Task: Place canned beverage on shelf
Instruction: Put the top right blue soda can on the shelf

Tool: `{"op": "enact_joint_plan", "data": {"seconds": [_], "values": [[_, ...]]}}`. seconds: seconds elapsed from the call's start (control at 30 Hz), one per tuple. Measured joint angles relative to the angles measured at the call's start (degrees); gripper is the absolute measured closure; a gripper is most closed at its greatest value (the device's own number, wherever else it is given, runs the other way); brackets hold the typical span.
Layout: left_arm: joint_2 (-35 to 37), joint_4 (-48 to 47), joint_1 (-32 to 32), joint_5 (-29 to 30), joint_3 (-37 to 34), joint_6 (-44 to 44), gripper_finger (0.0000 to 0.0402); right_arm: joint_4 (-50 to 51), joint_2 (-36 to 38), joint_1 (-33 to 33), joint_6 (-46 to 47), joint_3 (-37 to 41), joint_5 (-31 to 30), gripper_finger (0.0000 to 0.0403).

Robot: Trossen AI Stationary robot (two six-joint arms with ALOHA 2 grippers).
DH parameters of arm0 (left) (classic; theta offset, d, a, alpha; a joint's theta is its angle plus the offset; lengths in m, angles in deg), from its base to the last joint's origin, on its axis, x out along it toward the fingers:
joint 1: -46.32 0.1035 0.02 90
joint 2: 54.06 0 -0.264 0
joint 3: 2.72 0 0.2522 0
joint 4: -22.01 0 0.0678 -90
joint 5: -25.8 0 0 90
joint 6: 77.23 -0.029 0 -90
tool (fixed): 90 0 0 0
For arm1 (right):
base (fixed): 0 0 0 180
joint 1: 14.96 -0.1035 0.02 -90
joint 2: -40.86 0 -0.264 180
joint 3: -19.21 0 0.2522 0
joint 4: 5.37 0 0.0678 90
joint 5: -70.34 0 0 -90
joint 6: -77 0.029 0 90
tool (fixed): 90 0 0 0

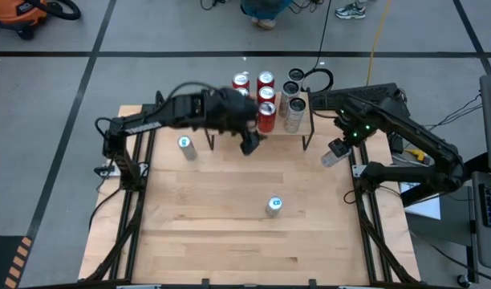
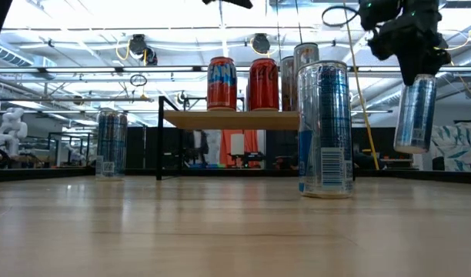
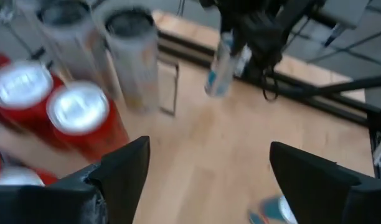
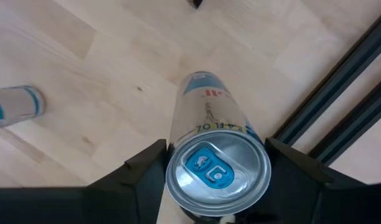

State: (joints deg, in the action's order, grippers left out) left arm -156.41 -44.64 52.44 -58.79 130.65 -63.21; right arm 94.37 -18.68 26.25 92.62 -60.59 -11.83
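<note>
Silver and blue, the slim tall beverage can [image 4: 206, 155] sits clamped between the right gripper [image 4: 216, 171] fingers, lifted clear of the light wooden desk [image 1: 229, 217] near its right edge; the low view shows this can [image 2: 415, 114] hanging in the air with a gap under its base, which the high view cannot show. From above, the small low shelf with a light wooden top on thin black legs [image 1: 303, 138] stands at the far middle of the desk and carries several upright cans: red cans [image 1: 265, 100] on its left part and silver-grey tall cans [image 1: 294, 112] on its right part. The low view shows the front row of them along the shelf top [image 2: 235, 119] and part of a grey can behind it. The left gripper [image 3: 209, 174] hovers just in front of the red cans, its fingers spread wide with nothing between them; the left wrist view looks down on the red tops and the grey cans beside them. Two more slim silver-blue cans stand on the desk, one [image 1: 184, 147] left of the shelf, one [image 1: 273, 206] near the middle.
</note>
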Motion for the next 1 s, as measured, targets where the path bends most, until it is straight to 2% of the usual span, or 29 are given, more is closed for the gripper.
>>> {"op": "enact_joint_plan", "data": {"seconds": [0.3, 0.47, 0.63, 0.93, 1.0], "values": [[-0.6, 15.2, 11.5, -9.3, 0.1, -16.5, 0.0136, -0.1, 5.1, -4.5, 8.2, 0.0, 0.0, 0.0188], [-4.0, 19.2, 15.9, -14.4, 0.1, -19.8, 0.0172, -0.2, 6.2, -5.4, 8.8, 0.0, 0.0, 0.0188], [-7.2, 20.6, 16.7, -11.0, 0.1, -25.4, 0.0200, -0.4, 6.3, -5.4, 8.8, 0.0, 0.0, 0.0188], [-10.3, 23.0, 16.1, -1.2, 0.1, -23.5, 0.0210, -1.5, 6.3, -5.4, 9.9, 0.0, 0.0, 0.0188], [-11.6, 22.6, 16.2, -1.1, 0.1, -23.4, 0.0210, -2.2, 6.3, -5.4, 10.2, 0.0, 0.0, 0.0188]]}}
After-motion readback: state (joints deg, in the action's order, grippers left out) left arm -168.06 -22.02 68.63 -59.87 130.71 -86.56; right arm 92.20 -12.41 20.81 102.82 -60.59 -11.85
